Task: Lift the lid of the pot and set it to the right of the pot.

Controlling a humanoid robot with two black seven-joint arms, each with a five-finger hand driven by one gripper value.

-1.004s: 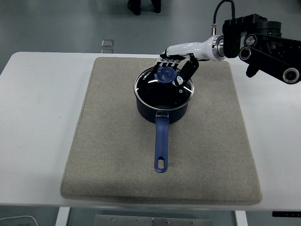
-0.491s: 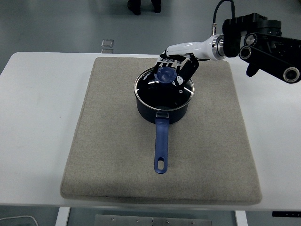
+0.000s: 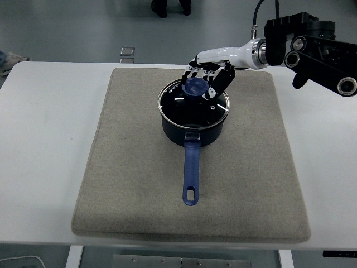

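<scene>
The mat (image 3: 139,184) and the pot (image 3: 192,127) with its blue handle (image 3: 191,173) toward the near edge haven't budged. The lid (image 3: 194,104) now looks tipped a bit higher than 1 second ago, though it's over the pot. The right hand (image 3: 207,78) has risen slightly, its fingers (image 3: 215,84) curled around the blue knob (image 3: 195,87).

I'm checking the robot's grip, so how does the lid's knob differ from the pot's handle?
The knob is round, lighter translucent blue and sits inside the right hand; the pot's handle is long, darker blue, ends in a hanging hole and lies free, pointing at the near edge. Both are blue.
</scene>
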